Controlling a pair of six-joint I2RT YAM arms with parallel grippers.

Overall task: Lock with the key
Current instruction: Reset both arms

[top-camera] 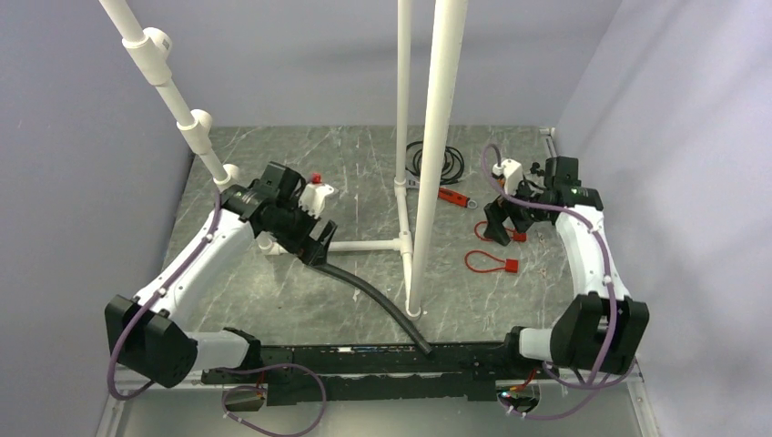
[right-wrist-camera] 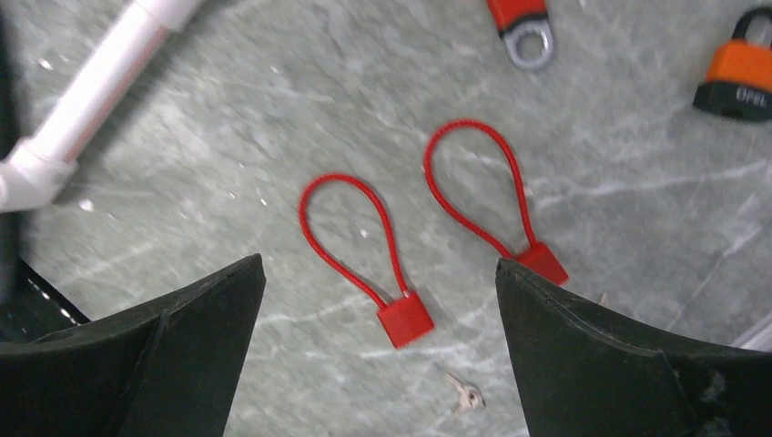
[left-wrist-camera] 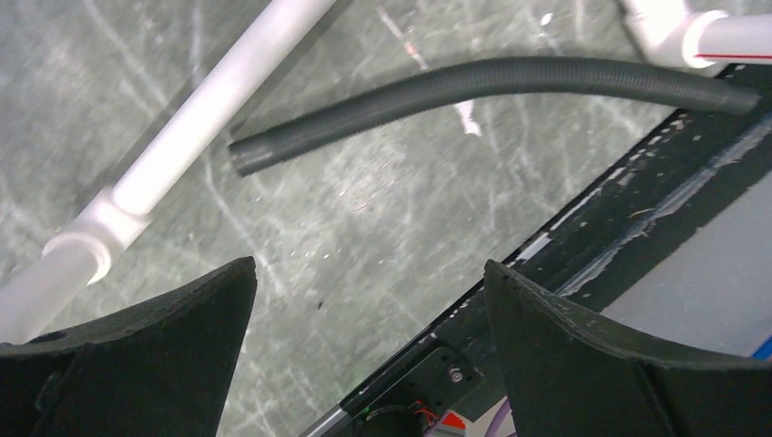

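Right hand (right-wrist-camera: 380, 264) wide open and empty over the red cable locks (right-wrist-camera: 405, 319); guessing grabbing that little key (right-wrist-camera: 466, 394) comes next.

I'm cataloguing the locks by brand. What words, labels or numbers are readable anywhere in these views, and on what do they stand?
Orange padlock: a short pale word on its dark base, too blurred to read.
Middle red cable lock: no text visible.
Right red cable lock: no text visible.
Small key: too small to tell.
No other writing shows in any view.
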